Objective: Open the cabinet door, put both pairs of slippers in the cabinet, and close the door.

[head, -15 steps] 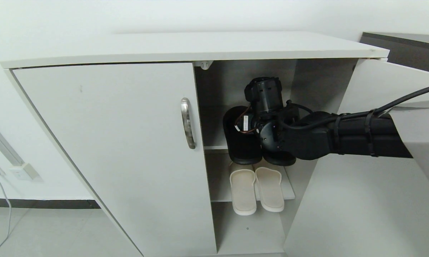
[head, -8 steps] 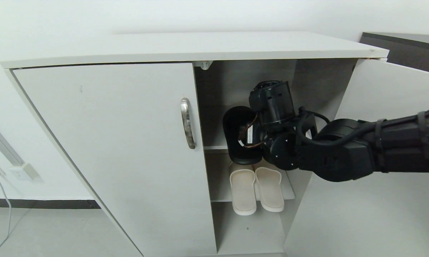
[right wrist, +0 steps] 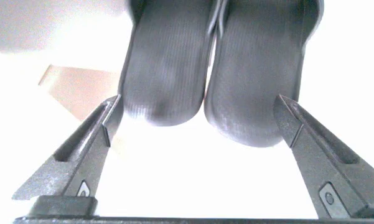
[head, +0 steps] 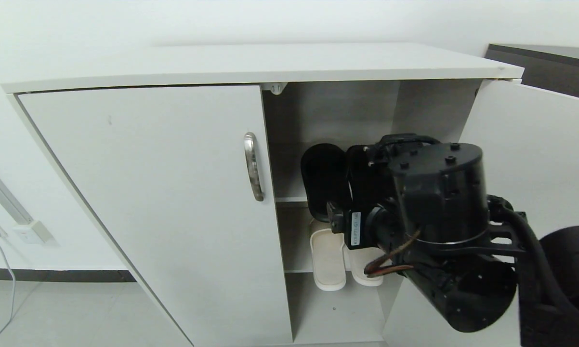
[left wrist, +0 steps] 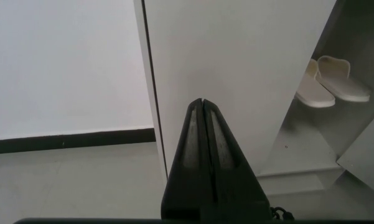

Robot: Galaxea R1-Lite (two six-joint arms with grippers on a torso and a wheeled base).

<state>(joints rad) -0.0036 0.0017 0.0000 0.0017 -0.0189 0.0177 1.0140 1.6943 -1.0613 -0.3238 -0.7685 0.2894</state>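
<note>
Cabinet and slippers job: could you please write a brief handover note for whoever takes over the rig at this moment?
Left gripper: shut, empty, outside the cabinet near the closed left door.
Right gripper: open, empty, its fingers either side of the black slippers on the upper shelf.
White slippers: on the shelf below.
Done: right door open, both pairs inside.
To do: pull the open gripper clear of the cabinet, then close the right door.
</note>
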